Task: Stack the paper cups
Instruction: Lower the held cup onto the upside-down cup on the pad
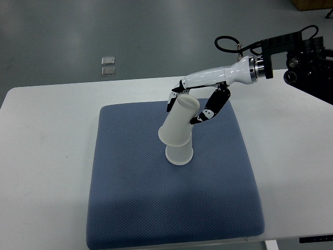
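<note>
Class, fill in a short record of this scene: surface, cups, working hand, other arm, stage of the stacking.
surface: blue mat on a white table
cups: tilted paper cup over an upside-down lower cup
working hand: right hand, fingers around the tilted cup's upper end
other arm: not in view
stage: tilted cup sits partly on the lower cup, not yet straight

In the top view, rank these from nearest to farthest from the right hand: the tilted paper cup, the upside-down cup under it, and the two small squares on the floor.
1. Tilted paper cup: in the right hand, its fingers around it.
2. Upside-down cup: just below, on the blue mat.
3. Small squares: far left, on the floor beyond the table.
</note>
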Motion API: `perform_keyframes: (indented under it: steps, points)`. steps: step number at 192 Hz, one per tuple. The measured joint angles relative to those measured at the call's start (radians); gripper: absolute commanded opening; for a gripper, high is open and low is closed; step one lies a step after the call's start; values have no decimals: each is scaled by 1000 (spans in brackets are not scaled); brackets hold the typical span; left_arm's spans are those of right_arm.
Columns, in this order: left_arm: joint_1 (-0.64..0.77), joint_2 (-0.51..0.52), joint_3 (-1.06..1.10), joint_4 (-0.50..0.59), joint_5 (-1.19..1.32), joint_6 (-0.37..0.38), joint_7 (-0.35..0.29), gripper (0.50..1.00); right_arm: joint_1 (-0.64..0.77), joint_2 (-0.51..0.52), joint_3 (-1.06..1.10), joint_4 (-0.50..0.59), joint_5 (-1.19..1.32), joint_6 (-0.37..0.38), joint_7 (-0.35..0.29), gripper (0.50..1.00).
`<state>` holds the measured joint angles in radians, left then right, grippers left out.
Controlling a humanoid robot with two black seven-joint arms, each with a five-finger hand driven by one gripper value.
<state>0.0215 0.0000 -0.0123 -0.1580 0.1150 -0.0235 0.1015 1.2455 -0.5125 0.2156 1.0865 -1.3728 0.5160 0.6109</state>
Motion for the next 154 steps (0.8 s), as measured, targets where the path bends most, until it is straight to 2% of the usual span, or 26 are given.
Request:
perform_keyframes:
  steps: [66, 110, 154]
  points:
    - [0, 0, 0, 0, 0, 0, 0, 1000, 9, -3, 29, -6, -4, 25, 0, 564]
    - [0, 0, 0, 0, 0, 0, 0, 1000, -6, 28, 30, -66, -35, 15, 0, 572]
    - [0, 0, 0, 0, 0, 0, 0, 1000, -13, 34, 30, -92, -37, 14, 0, 603]
